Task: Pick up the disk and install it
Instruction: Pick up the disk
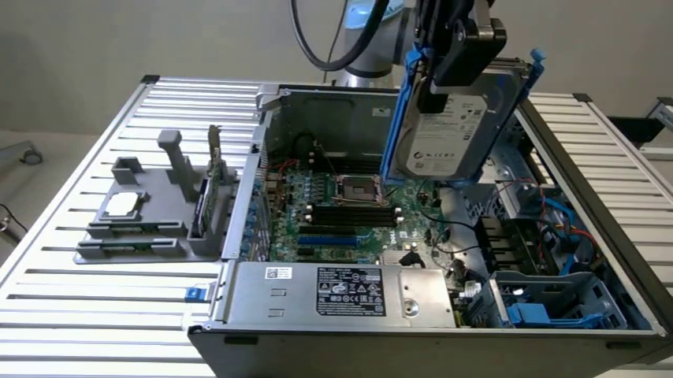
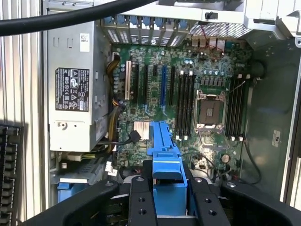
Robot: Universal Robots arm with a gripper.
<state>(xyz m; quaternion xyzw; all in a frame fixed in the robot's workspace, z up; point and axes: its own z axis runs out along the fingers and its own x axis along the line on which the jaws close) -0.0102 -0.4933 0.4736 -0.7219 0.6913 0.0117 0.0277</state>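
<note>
The disk [image 1: 459, 130] hangs upright above the open computer case [image 1: 315, 102], silver-grey with a white label and a blue carrier frame along its edges. My gripper [image 1: 450, 75] is shut on its upper part, coming down from the arm at the top of the exterior view. In the wrist view the blue carrier edge [image 2: 164, 160] sits clamped between my two black fingers [image 2: 140, 202], with the motherboard [image 2: 188, 89] far below. The disk is well clear of the case floor, over the side at the exterior view's right.
A blue plastic drive cage [image 1: 557, 303] sits in the case's near corner at the exterior view's right. The power supply [image 1: 336, 291] fills the near side. A grey fixture [image 1: 147, 228] with a small silver chip [image 1: 122, 205] stands on the slatted table [image 1: 74, 307]. A black cable [image 1: 310, 39] loops by the arm.
</note>
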